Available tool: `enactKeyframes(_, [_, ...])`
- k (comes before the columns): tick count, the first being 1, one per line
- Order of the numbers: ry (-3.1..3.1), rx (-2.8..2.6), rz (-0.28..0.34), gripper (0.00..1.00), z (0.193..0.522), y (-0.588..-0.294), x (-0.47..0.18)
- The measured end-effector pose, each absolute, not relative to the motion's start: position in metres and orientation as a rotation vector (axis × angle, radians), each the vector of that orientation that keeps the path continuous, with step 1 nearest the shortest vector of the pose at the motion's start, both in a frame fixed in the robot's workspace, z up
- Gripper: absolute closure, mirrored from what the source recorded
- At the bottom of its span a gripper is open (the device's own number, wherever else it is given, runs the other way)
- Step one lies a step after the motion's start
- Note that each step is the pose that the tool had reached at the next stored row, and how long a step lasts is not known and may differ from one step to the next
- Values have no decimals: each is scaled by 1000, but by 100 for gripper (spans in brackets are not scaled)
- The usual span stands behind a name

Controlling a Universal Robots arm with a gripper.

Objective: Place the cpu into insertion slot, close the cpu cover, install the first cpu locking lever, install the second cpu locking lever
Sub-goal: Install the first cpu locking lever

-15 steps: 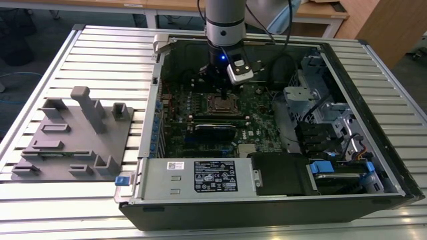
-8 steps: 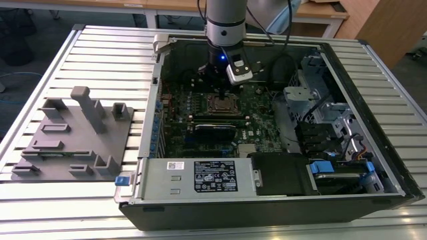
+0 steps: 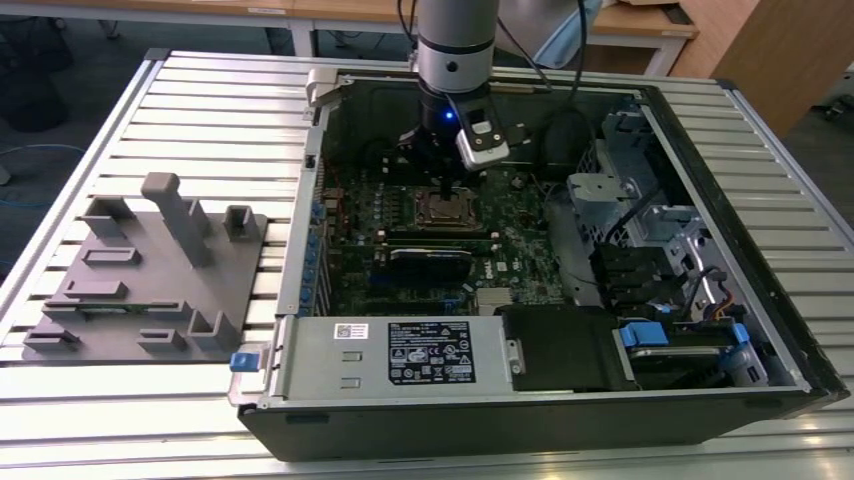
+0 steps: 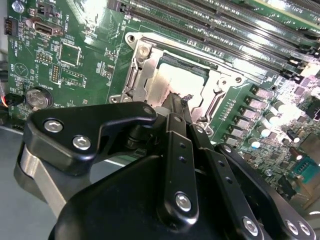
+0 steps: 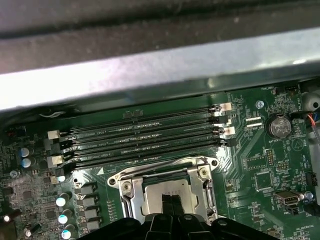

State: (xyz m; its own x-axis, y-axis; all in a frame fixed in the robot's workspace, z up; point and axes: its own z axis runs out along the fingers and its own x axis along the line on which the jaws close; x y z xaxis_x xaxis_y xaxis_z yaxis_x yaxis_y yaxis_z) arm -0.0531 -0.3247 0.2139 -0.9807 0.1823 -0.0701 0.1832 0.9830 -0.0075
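Note:
The cpu (image 5: 167, 189), pale and silvery, lies in the insertion slot (image 3: 447, 208) on the green motherboard inside the open computer case. The cpu cover (image 5: 134, 199), a silvery frame, appears to lie flat around it, and the chip (image 4: 175, 77) shows through its window. My gripper (image 5: 172, 206) hangs just over the near edge of the chip, its two black fingers pressed together with nothing seen between them. In the second wrist view the gripper (image 4: 181, 100) tip reaches the chip's edge. In the exterior view the gripper (image 3: 446, 188) stands straight above the socket. I cannot make out how the levers stand.
Long black memory slots (image 5: 145, 140) run beside the socket, with the case wall (image 5: 150, 65) beyond them. A coin battery (image 5: 278, 125) and several capacitors (image 5: 62, 201) sit on the board. A grey fixture plate (image 3: 147, 270) lies at the exterior view's left, and a power supply (image 3: 400, 355) is at the case's near end.

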Motion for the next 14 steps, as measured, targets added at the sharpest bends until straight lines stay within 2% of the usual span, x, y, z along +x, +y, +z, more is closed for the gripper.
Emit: enactKeyframes(14, [3068, 274, -23, 89, 214, -325, -53])
